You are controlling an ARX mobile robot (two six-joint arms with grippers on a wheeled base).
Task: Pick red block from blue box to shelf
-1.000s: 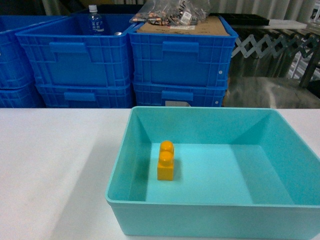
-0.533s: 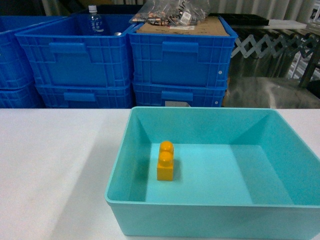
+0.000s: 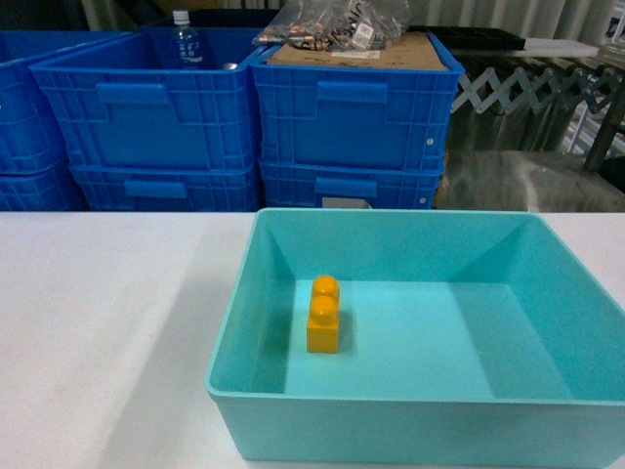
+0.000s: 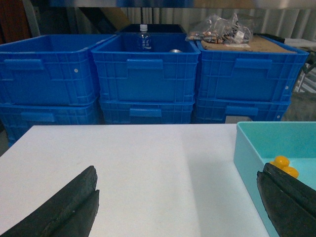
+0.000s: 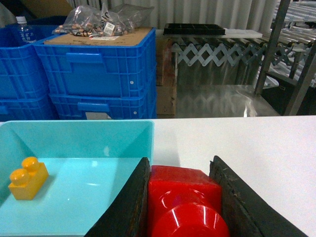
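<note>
Right gripper (image 5: 180, 197) jaws clamped on red block (image 5: 183, 202); left gripper (image 4: 177, 207) jaws apart above table (image 4: 148, 163)

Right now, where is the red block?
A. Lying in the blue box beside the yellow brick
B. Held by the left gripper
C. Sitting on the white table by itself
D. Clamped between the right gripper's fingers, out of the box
D. The right wrist view shows the red block squeezed between the right gripper fingers, while the blue box holds only the yellow brick; the left gripper is open and empty.
</note>
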